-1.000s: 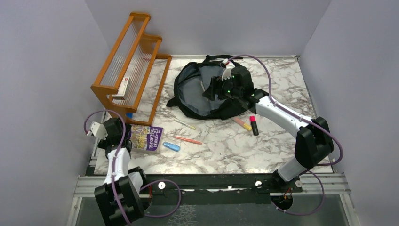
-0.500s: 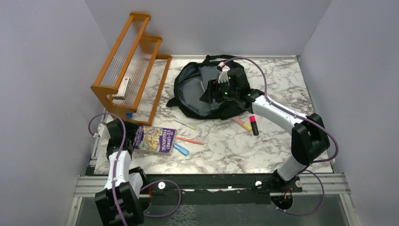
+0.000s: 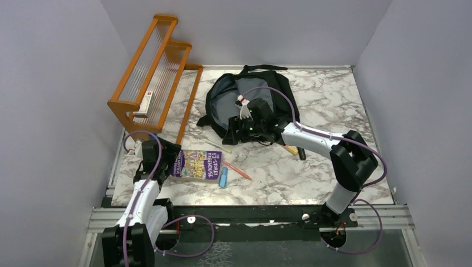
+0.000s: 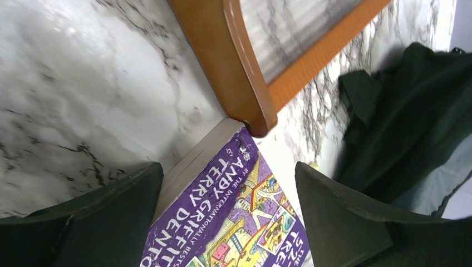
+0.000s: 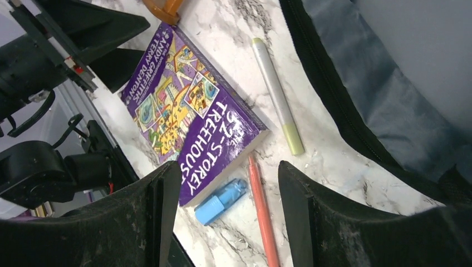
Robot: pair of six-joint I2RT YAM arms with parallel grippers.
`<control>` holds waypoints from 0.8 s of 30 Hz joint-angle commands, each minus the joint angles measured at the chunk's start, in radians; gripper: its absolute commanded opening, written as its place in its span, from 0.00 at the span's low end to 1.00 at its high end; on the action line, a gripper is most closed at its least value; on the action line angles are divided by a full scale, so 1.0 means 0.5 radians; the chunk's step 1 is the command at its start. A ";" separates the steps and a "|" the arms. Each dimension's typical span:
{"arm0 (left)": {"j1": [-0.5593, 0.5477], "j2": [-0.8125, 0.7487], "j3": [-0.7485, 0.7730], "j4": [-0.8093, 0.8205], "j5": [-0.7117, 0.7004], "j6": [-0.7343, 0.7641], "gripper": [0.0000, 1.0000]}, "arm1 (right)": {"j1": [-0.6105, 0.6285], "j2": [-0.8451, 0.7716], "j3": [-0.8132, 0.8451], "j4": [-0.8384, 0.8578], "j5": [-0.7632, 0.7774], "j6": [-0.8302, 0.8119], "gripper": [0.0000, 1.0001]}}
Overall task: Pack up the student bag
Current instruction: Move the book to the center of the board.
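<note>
The student bag (image 3: 245, 103) lies open at the back middle, grey lining up; it also shows in the right wrist view (image 5: 378, 94) and the left wrist view (image 4: 406, 122). My left gripper (image 3: 166, 161) is open at the left end of a purple book (image 3: 197, 165). In the left wrist view the book (image 4: 239, 222) lies between the spread jaws (image 4: 228, 222). My right gripper (image 3: 236, 132) is open and empty, just off the bag's near-left edge. Its jaws (image 5: 225, 217) hang behind a blue capped item (image 5: 222, 201) and an orange pen (image 5: 262, 217).
An orange wooden rack (image 3: 156, 78) stands at the back left, holding a small white item (image 3: 146, 103); its foot (image 4: 245, 83) is close to the book's corner. A yellow-green pen (image 3: 220, 147) lies by the book. Two highlighters (image 3: 295, 150) lie partly under the right arm.
My left gripper has moved right, and the purple book slid right with it, shoving the blue item and orange pen. My right gripper moved from above the bag to its near-left edge.
</note>
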 commanded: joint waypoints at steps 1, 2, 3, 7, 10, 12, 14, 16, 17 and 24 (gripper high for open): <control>-0.162 0.011 -0.131 -0.278 0.093 -0.118 0.91 | -0.004 0.038 -0.012 0.054 -0.009 0.003 0.69; -0.184 0.000 -0.136 -0.278 0.086 -0.120 0.91 | -0.004 0.057 0.005 0.043 -0.025 -0.045 0.69; -0.200 -0.013 -0.136 -0.278 0.077 -0.114 0.91 | -0.004 0.089 0.036 0.008 -0.052 -0.091 0.69; -0.214 -0.079 -0.055 -0.359 -0.015 0.005 0.91 | -0.004 0.248 0.280 -0.241 -0.215 -0.410 0.69; -0.214 -0.131 0.112 -0.601 -0.213 0.111 0.92 | -0.004 0.301 0.365 -0.310 -0.315 -0.522 0.69; -0.231 -0.167 0.205 -0.726 -0.272 0.087 0.93 | -0.004 0.310 0.390 -0.289 -0.352 -0.549 0.69; -0.232 -0.187 0.304 -0.864 -0.263 0.024 0.94 | -0.004 0.344 0.448 -0.294 -0.376 -0.578 0.70; -0.232 -0.197 0.412 -1.004 -0.241 0.005 0.94 | -0.004 0.406 0.534 -0.320 -0.420 -0.632 0.70; -0.232 -0.191 0.461 -1.080 -0.234 -0.011 0.95 | -0.004 0.450 0.589 -0.335 -0.455 -0.668 0.70; -0.364 -0.171 0.555 -1.281 0.016 -0.276 0.93 | 0.000 0.860 1.098 -0.642 -0.701 -1.011 0.70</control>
